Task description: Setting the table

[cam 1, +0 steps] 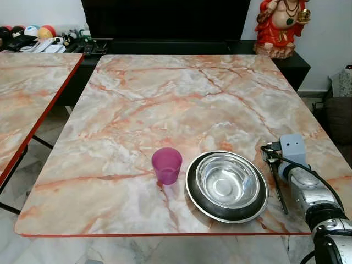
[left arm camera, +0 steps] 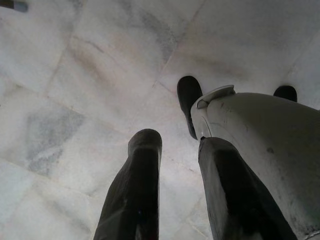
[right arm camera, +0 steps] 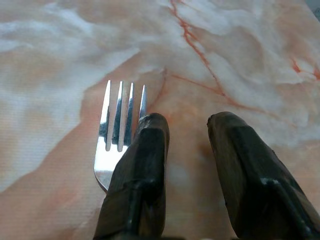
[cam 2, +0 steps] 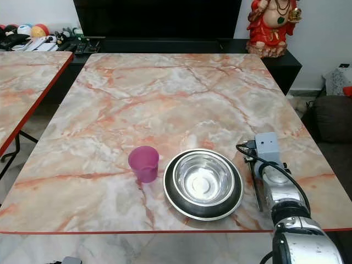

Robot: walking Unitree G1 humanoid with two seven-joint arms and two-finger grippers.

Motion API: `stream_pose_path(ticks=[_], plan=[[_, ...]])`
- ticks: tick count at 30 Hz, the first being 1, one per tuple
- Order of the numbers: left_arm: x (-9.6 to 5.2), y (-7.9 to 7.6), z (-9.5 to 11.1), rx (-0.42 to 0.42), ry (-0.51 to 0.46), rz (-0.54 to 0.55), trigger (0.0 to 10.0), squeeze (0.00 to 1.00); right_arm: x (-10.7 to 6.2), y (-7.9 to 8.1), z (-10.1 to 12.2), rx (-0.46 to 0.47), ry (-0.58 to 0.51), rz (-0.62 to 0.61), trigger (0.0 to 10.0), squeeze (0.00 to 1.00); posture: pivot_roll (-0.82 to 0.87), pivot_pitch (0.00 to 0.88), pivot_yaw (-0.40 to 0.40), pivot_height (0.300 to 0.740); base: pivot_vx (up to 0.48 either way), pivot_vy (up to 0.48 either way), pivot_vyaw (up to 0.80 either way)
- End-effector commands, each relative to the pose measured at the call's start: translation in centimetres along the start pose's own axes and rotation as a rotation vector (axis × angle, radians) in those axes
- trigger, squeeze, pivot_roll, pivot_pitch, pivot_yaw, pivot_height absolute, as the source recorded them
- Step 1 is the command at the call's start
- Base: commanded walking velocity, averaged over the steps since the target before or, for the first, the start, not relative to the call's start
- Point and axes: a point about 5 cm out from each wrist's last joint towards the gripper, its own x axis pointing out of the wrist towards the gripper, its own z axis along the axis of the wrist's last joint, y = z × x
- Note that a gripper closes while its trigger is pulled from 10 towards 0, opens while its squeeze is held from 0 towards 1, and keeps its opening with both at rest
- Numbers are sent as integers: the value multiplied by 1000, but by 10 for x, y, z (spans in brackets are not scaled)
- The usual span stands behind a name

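Marble table (cam 1: 181,99) with a steel bowl (cam 1: 227,184) near its front edge and a pink cup (cam 1: 166,165) just beside the bowl, on the robot's left. The right gripper (right arm camera: 187,132) rests low over the tabletop just right of the bowl, fingers apart with bare marble between them; a fork (right arm camera: 117,135) lies flat beside one finger, outside the gap. The left gripper (left arm camera: 175,150) hangs over the tiled floor (left arm camera: 75,75), fingers apart.
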Motion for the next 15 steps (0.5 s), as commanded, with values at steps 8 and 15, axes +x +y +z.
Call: stream_pose_path(ticks=[8, 15], plan=[[-1, 0, -8, 12, 31, 1, 10000, 0, 0, -3, 10, 22, -29, -8, 10000, 0, 55, 154, 1, 740, 0, 0, 0], [-1, 0, -8, 10, 31, 0, 10000, 0, 0, -7, 20, 39, -68, -21, 10000, 0, 55, 154, 1, 740, 0, 0, 0]])
